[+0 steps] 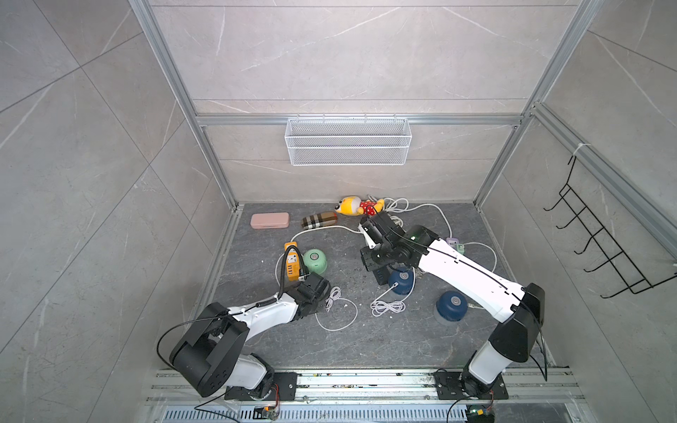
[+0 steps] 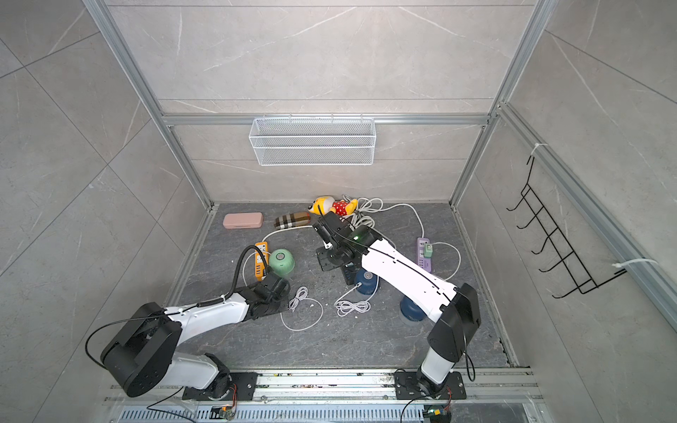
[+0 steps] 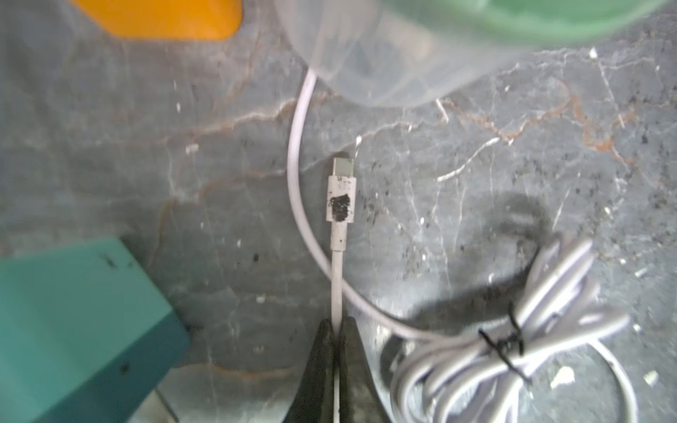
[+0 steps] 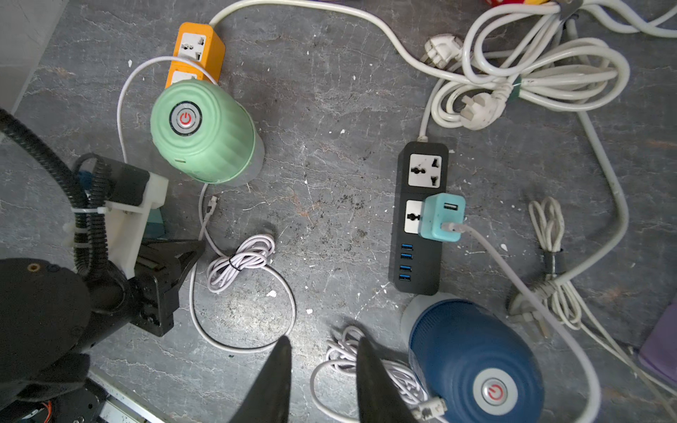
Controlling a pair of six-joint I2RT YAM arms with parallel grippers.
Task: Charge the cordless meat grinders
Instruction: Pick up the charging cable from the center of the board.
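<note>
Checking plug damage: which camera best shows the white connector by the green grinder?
Left wrist view: the connector is centred and close, its cable in the left hand. Right wrist view shows it tiny; both top views cannot resolve it.

I see open floor (image 4: 329, 164) between the mint grinder (image 4: 203, 132) and black power strip (image 4: 421, 219); a white cable (image 4: 240, 262) sprawls beside the mint grinder.

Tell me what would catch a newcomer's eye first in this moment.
On the robot's left side, the mint green grinder stands beside the orange power strip. There the left gripper is shut on a white charging cable whose plug points toward that grinder's base. Further right, a dark blue grinder sits at the end of a black power strip with a teal adapter plugged in.
</note>
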